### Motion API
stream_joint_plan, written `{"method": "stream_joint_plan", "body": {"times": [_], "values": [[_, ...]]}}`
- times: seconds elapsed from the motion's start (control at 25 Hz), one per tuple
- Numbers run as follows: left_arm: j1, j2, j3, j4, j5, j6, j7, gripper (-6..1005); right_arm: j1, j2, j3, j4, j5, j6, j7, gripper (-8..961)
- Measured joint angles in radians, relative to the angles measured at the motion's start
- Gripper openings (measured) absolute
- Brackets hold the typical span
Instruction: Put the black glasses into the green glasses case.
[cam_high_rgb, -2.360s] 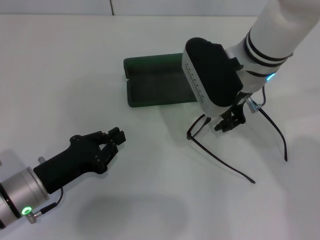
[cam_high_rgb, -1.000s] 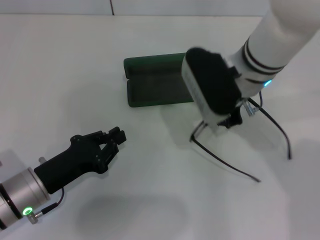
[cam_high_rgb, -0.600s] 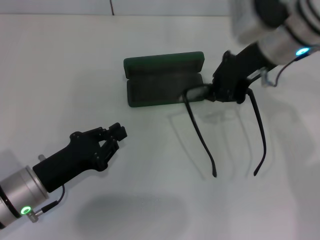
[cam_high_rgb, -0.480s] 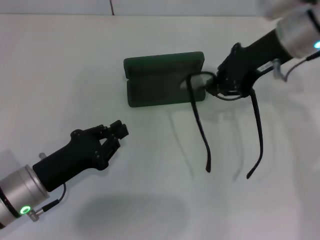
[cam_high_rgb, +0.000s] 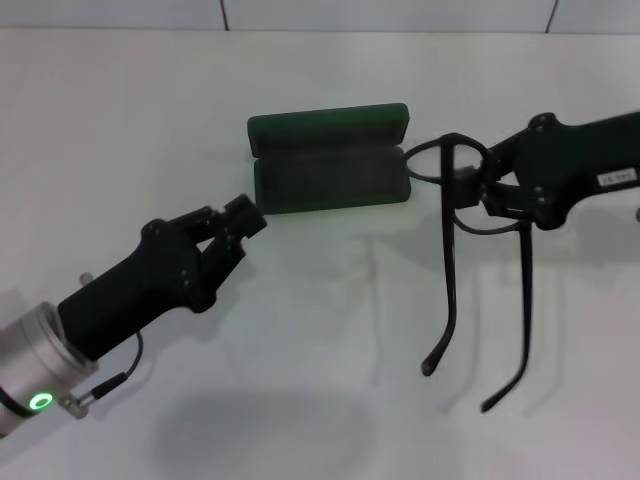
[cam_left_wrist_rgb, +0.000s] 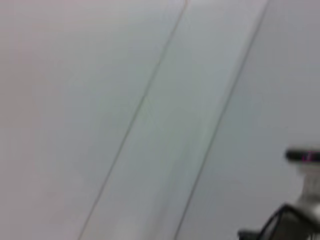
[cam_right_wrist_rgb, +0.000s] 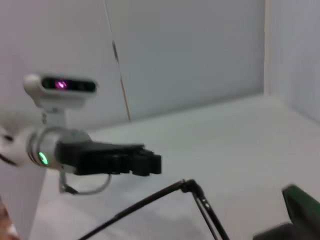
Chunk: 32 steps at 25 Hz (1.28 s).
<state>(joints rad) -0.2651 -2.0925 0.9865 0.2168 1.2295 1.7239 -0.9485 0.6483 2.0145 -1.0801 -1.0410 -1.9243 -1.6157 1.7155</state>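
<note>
Just right of the open green glasses case (cam_high_rgb: 330, 160), the right tool (cam_high_rgb: 480, 192), clamped on the black glasses (cam_high_rgb: 455, 215), should lower them level, temples folding inward, while the left tool (cam_high_rgb: 238, 222), fingers together, rises nearby.

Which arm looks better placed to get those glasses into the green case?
The right. Its gripper already holds the black glasses just beside the open green glasses case. The left gripper holds nothing, near the case's front corner.

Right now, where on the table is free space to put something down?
Free: behind the green glasses case and the table's far-left part. Crowded: between the left gripper, the case and the black glasses held by the right gripper.
</note>
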Motion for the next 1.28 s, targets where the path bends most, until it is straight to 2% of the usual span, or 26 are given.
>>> {"method": "stream_joint_plan", "body": {"times": [0.16,0.28,0.44,0.56,0.76,1.0,1.12,1.28], "values": [[-0.059,-0.003,0.006,-0.021,-0.002,0.061,-0.016,98,-0.083,0.004,-0.007,0.066,0.177,-0.008,-0.149,110],[-0.102,-0.004,0.006,-0.031,-0.002,0.097,-0.006,98,-0.104,0.007,-0.006,0.173,0.291,-0.013,-0.243,110],[-0.185,-0.005,0.004,-0.032,-0.024,0.148,-0.032,98,-0.125,-0.001,0.003,0.303,0.413,-0.045,-0.350,110],[-0.239,-0.007,0.007,-0.029,-0.035,0.194,-0.043,97,-0.136,-0.003,0.005,0.342,0.435,-0.053,-0.377,109],[-0.287,-0.011,0.050,-0.031,-0.036,0.221,-0.037,98,-0.135,0.001,0.005,0.385,0.443,-0.041,-0.412,109],[-0.326,-0.012,0.092,-0.034,-0.039,0.250,-0.043,96,-0.091,0.007,0.011,0.460,0.466,0.026,-0.464,109],[-0.328,-0.013,0.101,-0.045,-0.035,0.250,-0.051,95,-0.058,0.008,0.014,0.518,0.505,0.039,-0.498,109],[-0.327,-0.016,0.179,-0.050,-0.040,0.250,-0.047,94,-0.014,0.009,0.007,0.578,0.537,0.040,-0.536,109]]}}
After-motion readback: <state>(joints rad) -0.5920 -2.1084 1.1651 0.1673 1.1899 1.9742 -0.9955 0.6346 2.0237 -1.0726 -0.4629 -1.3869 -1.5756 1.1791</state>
